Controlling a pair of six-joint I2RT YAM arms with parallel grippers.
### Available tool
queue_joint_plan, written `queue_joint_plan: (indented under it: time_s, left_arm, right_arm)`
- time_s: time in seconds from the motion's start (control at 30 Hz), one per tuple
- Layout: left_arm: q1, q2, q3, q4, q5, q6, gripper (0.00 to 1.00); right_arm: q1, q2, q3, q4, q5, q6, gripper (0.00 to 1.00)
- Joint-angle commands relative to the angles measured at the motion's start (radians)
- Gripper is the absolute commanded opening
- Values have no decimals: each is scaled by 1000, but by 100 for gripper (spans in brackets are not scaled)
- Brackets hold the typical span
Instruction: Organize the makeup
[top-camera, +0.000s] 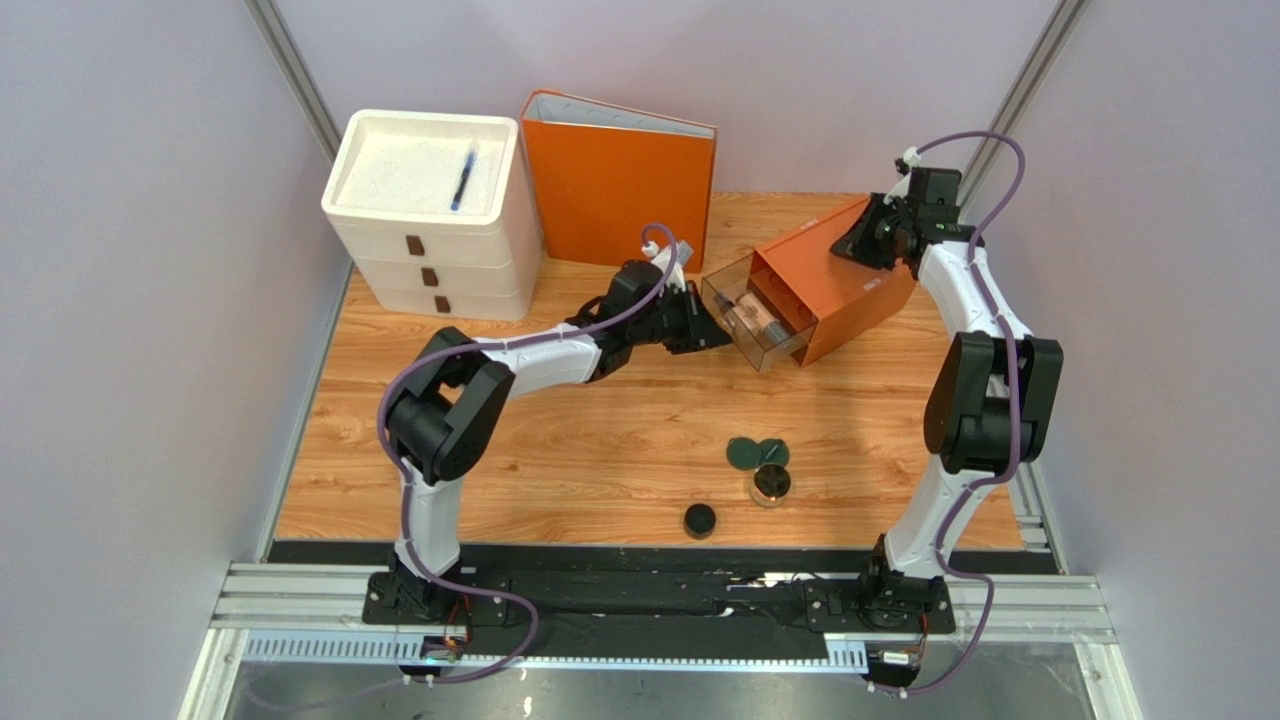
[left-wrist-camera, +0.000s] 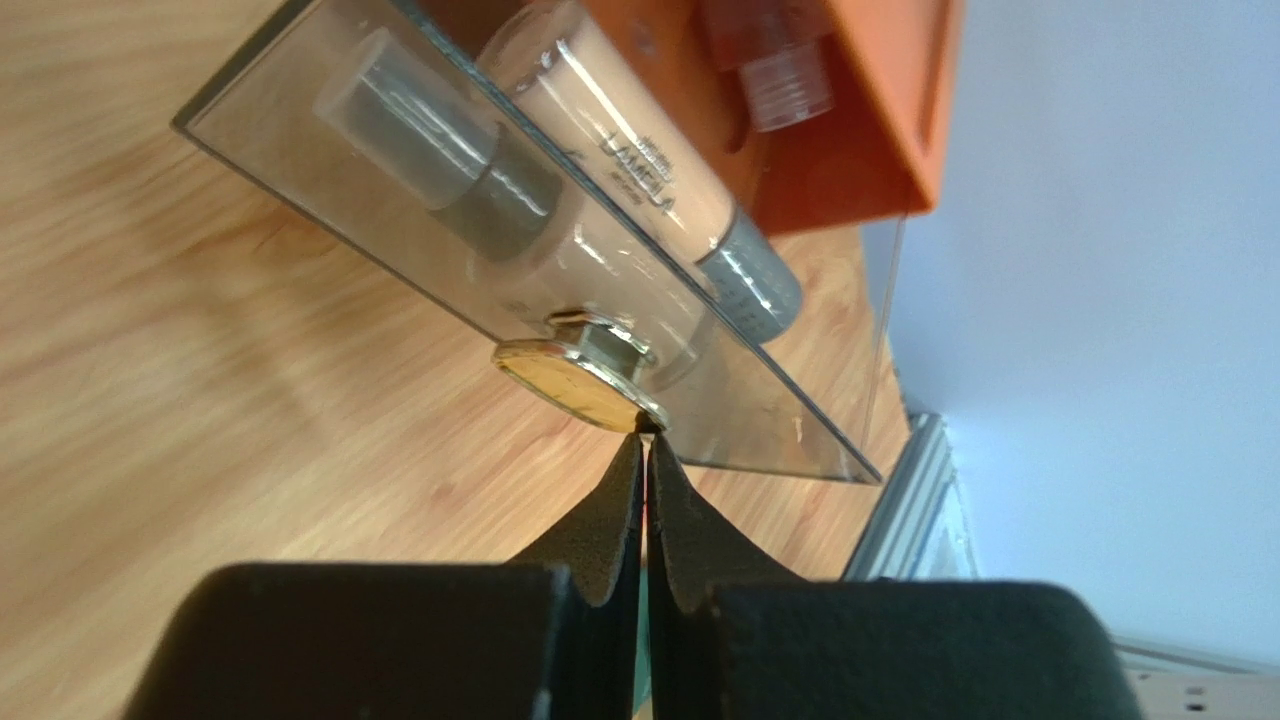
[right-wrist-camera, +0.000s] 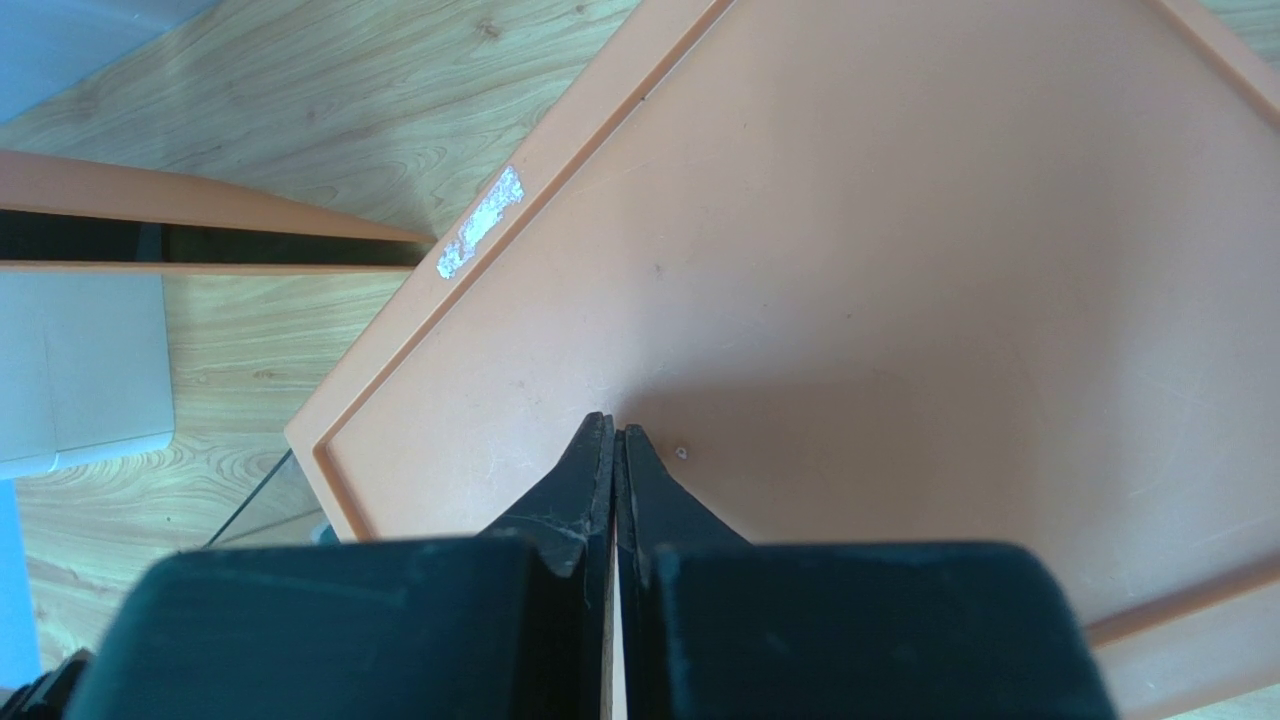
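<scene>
An orange box (top-camera: 842, 278) stands at the back right with its clear drawer (top-camera: 747, 318) pulled out. Beige foundation bottles (left-wrist-camera: 631, 150) lie inside the drawer. My left gripper (left-wrist-camera: 646, 435) is shut, and its tips touch the rim of the drawer's gold knob (left-wrist-camera: 579, 375) with nothing held between them. My right gripper (right-wrist-camera: 618, 435) is shut too, its tips resting on the box's flat orange top (right-wrist-camera: 902, 255). On the table nearer to me lie a dark green twin-disc compact (top-camera: 757, 452), a small gold-rimmed jar (top-camera: 771, 483) and a black round pot (top-camera: 700, 521).
A white drawer unit (top-camera: 433, 210) stands at the back left with a blue pen (top-camera: 463, 180) on top. An orange binder (top-camera: 616, 173) stands upright beside it. Grey walls close in both sides of the wooden table (top-camera: 571, 450).
</scene>
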Motion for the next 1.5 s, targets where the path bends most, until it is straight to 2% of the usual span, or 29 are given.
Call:
queue_joint_plan:
  time_s: [0.0, 0.4, 0.5, 0.67, 0.7, 0.73, 0.8, 0.83, 0.93, 1.03, 1.1, 1.3, 1.47]
  left_arm:
    - [-7, 81, 170, 70, 49, -49, 0]
    - [-56, 366, 574, 12, 92, -161, 0]
    - [-56, 380, 594, 13, 94, -163, 0]
    - [-46, 317, 522, 53, 89, -87, 0]
    - [-45, 299, 499, 64, 88, -73, 4]
    - [-43, 258, 447, 70, 69, -54, 21]
    - [-42, 216, 391, 72, 42, -11, 38]
    - [-39, 181, 338, 73, 17, -4, 54]
    - [-33, 141, 244, 82, -3, -26, 69]
    - [-22, 142, 169, 134, -24, -138, 74]
    - [-19, 159, 166, 115, -32, -154, 75]
    - [-19, 255, 285, -48, -69, -183, 76]
    - [-19, 317, 379, -91, -80, -229, 76]
  right_arm:
    - [20, 135, -114, -295, 60, -34, 0]
    - [9, 139, -108, -298, 52, -34, 0]
    - [2, 141, -107, -301, 46, -32, 0]
    - [-3, 144, -107, -300, 43, -31, 0]
    - [-5, 144, -107, -300, 40, -29, 0]
    - [-5, 144, -107, -298, 40, -29, 0]
    - [-5, 145, -105, -300, 40, -29, 0]
    - [-5, 148, -104, -300, 40, -28, 0]
    - [-5, 150, -105, -300, 39, -28, 0]
    - [-5, 153, -104, -300, 37, -28, 0]
    - [-5, 154, -105, -300, 37, -28, 0]
    - [-5, 158, -105, -297, 34, -26, 0]
    - [-5, 156, -108, -295, 34, -28, 0]
